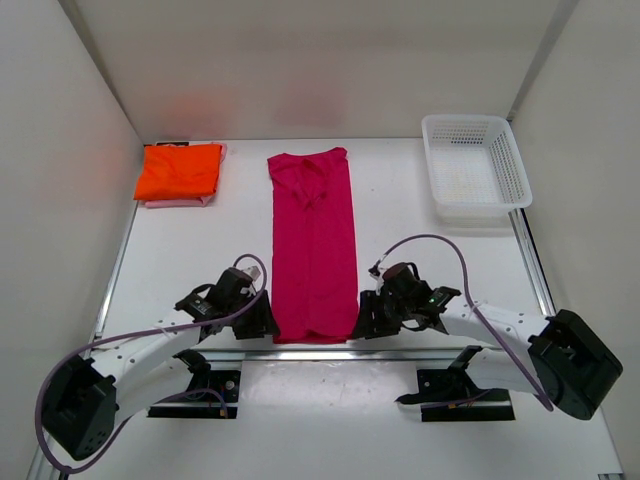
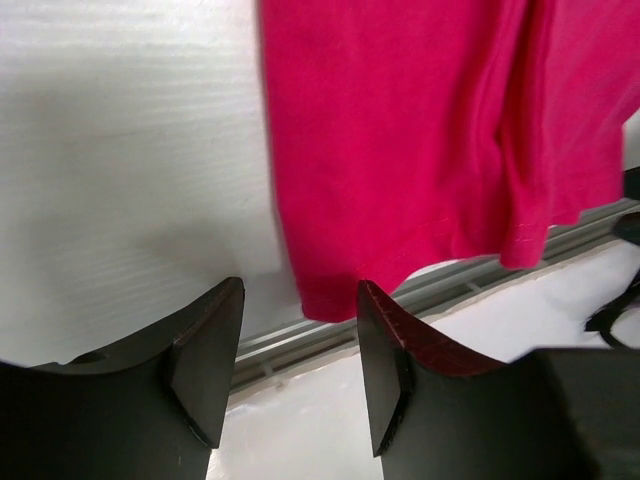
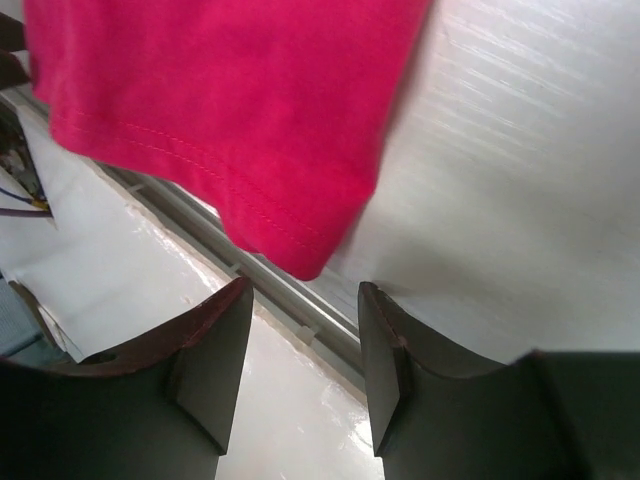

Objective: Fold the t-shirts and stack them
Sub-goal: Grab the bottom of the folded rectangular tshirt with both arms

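Now, magenta shirt (image 1: 313,245) lies as long folded strip down middle of counter (image 1: 430,270), collar far, hem at near edge. Your left fingers (image 2: 205,370) stand apart, clamped on nothing, shirt's near left corner just beyond gap. Your right fingers (image 3: 400,370) likewise apart and empty, near right corner just ahead. Orange shirt (image 1: 180,170) sits folded on pink shirt (image 1: 178,203) at far left. Basket (image 1: 480,205) at far right.
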`<state>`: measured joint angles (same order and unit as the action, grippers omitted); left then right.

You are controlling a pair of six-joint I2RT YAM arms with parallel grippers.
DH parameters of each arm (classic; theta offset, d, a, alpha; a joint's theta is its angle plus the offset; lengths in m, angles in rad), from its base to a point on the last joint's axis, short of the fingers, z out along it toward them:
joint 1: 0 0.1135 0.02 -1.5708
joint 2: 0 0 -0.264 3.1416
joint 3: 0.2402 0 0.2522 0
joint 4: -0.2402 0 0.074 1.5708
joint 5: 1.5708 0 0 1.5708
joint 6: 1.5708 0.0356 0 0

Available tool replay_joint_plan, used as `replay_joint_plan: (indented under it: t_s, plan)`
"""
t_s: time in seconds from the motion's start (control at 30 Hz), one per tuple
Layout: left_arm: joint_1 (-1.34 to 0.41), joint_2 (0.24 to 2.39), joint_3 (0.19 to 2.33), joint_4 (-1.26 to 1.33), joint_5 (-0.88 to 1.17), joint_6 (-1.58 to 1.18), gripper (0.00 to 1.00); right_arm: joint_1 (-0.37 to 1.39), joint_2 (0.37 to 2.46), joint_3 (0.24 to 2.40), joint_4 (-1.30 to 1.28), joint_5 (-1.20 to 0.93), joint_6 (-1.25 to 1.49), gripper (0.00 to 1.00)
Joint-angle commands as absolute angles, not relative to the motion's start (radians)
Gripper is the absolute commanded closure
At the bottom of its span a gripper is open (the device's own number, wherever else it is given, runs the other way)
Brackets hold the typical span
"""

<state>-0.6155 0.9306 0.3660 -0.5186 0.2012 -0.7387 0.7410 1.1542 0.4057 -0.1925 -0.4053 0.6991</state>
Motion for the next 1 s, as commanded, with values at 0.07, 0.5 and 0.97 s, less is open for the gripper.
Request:
replay_joint_plan:
  t_s: [0.07,0.5,0.97]
  plan:
    - [-0.623,0.940,0.353,-0.430,0.196,-0.772,0.40,0.749,1.212,0.400,-0.121,-0.406,0.721,0.56]
    - [-0.603,0.943,0.301,-0.330,0.250,-0.798,0.68,0.726,1.312,0.425,-0.071,-0.439,0.698,0.68]
    - [-0.603,0.911,0.341,-0.479,0.247,-0.758,0.41,0.735,1.328,0.443,-0.078,-0.452,0.692,0.75]
